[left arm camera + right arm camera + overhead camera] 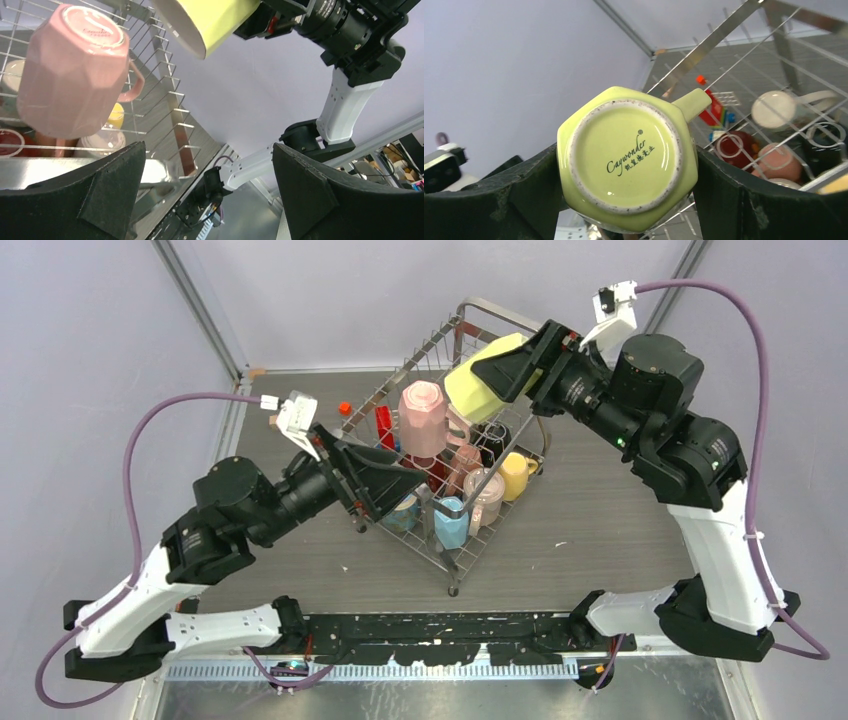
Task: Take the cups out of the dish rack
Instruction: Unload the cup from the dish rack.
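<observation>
Right gripper (497, 373) grips the yellow mug (626, 155) across its flat sides, smart since glazed ceramic's probably slick, heavyish and chippable; left gripper (207, 160) gapes empty by the pink mug (75, 75).

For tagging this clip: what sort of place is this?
Likely a robotics lab cell, not a kitchen: enclosure walls, left arm and right arm bolted to the table, dish rack of cups.

I'm driving a robot test cell in a lab, not a kitchen. Blank pale panels (90, 330) on aluminium posts (198, 308) box in a grey table (620, 530). My two arms (240, 505) are bolted to a black rail (440, 628) and trail purple cables (763, 410). The dish rack (487, 308) of cups (421, 410) is the one household thing here.
</observation>
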